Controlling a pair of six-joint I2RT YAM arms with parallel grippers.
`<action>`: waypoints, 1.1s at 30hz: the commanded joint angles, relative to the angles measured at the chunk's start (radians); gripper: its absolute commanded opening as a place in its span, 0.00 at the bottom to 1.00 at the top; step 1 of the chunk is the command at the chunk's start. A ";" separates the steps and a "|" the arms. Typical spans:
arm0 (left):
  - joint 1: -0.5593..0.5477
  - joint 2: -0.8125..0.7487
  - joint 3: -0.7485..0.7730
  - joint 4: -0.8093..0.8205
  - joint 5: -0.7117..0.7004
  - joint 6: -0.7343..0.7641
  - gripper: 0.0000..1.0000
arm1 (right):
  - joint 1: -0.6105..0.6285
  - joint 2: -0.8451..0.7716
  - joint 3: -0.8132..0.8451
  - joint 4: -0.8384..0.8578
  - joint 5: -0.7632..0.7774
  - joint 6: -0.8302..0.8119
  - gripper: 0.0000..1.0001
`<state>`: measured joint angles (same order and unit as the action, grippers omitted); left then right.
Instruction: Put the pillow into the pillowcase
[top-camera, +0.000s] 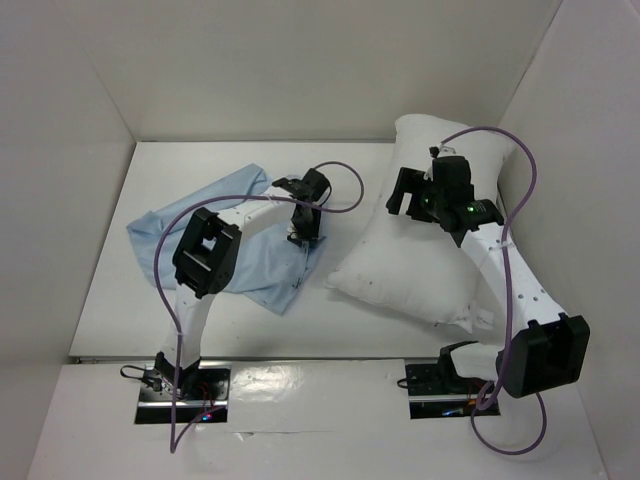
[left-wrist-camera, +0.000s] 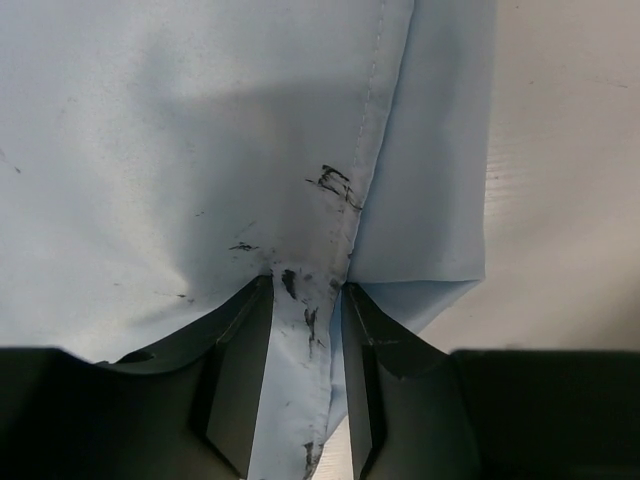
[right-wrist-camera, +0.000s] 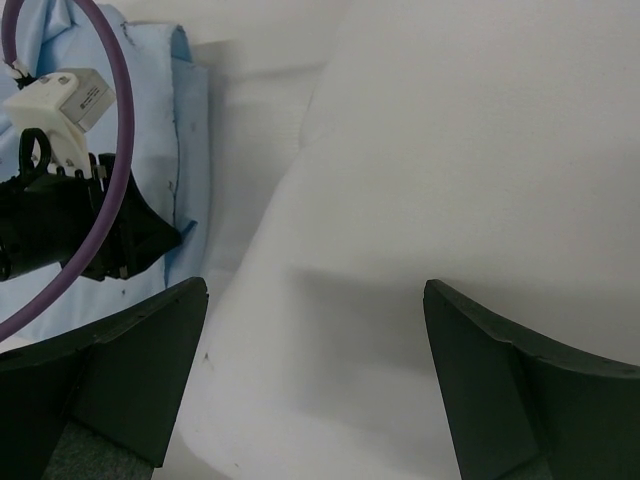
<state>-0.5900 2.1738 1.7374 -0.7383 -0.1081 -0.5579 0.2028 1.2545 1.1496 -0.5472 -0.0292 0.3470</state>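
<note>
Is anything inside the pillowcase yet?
Apparently not: the pillowcase lies flat, wrinkled and light blue, and the pillow sits wholly outside beside it. Its interior is covered by fabric, and the left arm hides its middle.

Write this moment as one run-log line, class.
left tool: pinching pillowcase edge | right tool: open, over pillow | pillow: outside pillowcase, lying beside it | insertion: not started

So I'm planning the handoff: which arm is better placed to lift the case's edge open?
Left: its gripper already straddles the light blue fabric pillowcase's hem; the right gripper hangs open over the plump white pillow.
</note>
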 joint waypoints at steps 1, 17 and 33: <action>0.002 0.018 0.024 0.008 -0.033 -0.019 0.46 | -0.008 -0.009 -0.008 -0.010 0.000 -0.013 0.96; 0.113 -0.325 -0.018 -0.151 0.050 -0.002 0.00 | 0.073 0.069 0.076 -0.010 -0.060 -0.062 0.98; 0.351 -0.569 -0.016 -0.162 0.370 0.049 0.00 | 0.346 0.604 0.383 0.124 -0.074 -0.235 0.99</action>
<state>-0.2592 1.6337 1.7103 -0.8890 0.1795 -0.5438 0.5243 1.8011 1.4555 -0.4648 -0.1097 0.1764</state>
